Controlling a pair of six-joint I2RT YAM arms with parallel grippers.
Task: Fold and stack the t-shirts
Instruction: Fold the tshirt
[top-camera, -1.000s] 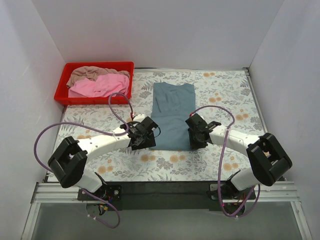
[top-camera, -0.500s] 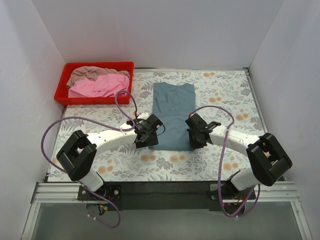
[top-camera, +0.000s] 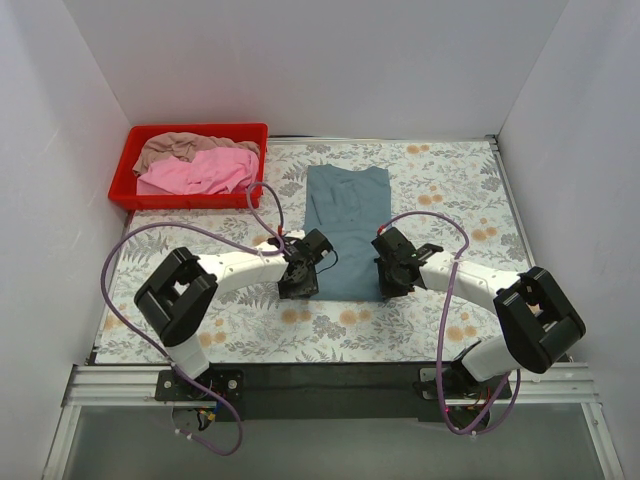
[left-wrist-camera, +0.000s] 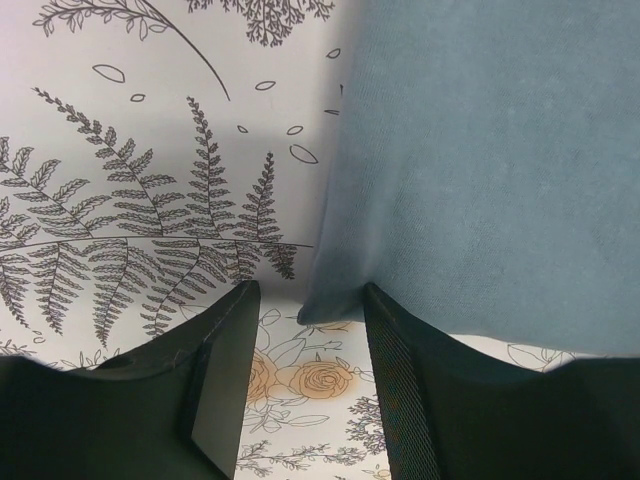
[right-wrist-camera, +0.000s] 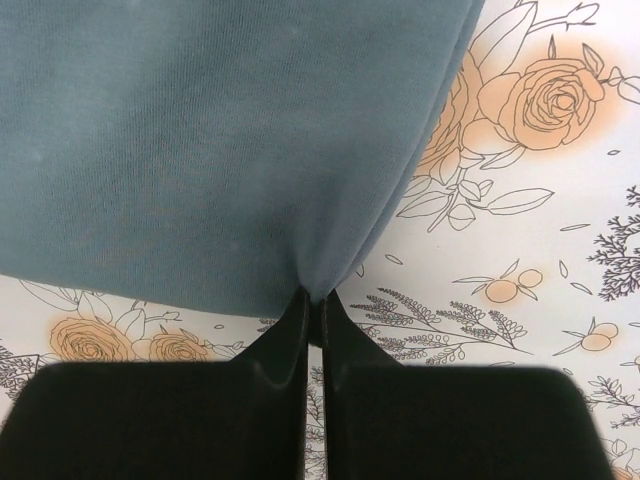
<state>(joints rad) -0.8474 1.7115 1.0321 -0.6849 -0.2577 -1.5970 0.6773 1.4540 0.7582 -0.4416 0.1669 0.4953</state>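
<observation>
The blue-grey t-shirt (top-camera: 345, 228) lies flat as a narrow folded strip in the middle of the table. My left gripper (top-camera: 298, 283) is open at its near left corner; in the left wrist view the corner (left-wrist-camera: 330, 305) lies between the two fingers (left-wrist-camera: 225, 370), not pinched. My right gripper (top-camera: 392, 285) is shut on the shirt's near right corner (right-wrist-camera: 320, 275), which bunches at the fingertips. The pink t-shirt (top-camera: 200, 171) and the beige-tan t-shirt (top-camera: 176, 147) lie crumpled in the red tray (top-camera: 125, 180).
The red tray stands at the far left corner of the floral tablecloth (top-camera: 440, 190). White walls close in the table on the left, back and right. Purple cables loop off both arms.
My left gripper has slid right along the near edge to the shirt's near left corner. The right gripper has stayed in place, shut on its corner.
</observation>
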